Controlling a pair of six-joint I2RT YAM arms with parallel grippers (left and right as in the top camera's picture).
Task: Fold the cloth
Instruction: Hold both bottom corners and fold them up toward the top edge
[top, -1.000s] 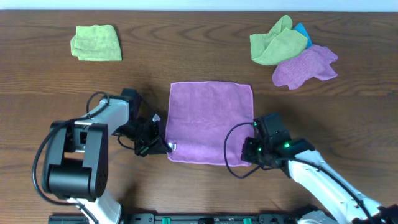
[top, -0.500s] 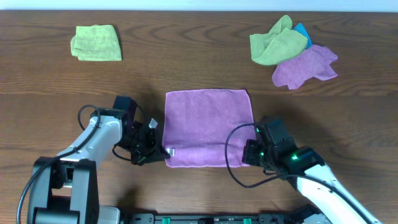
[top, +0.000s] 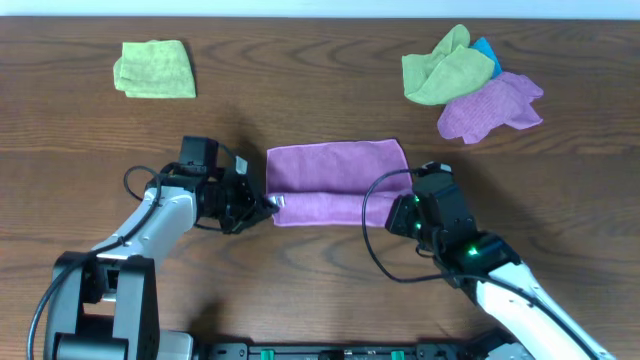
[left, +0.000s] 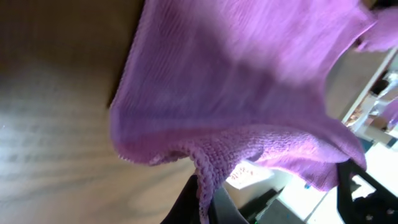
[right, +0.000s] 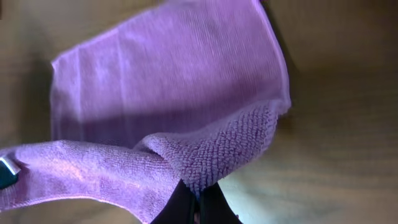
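Around the middle of the desk (top: 90, 140) from front to back, about midway along it, the cloth (top: 335, 168) lies doubled, its near edge raised over the rest. The left gripper (top: 265, 206) is pinched tight on the near left corner, the right gripper (top: 398, 213) on the near right one. A green cloth (top: 155, 69) sits by the far left corner, and a heap of cloths (top: 470, 80) by the far right.

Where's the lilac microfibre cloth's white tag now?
Overhead view: the white tag sits at the lower-left corner of the lilac microfibre cloth, against the left gripper.
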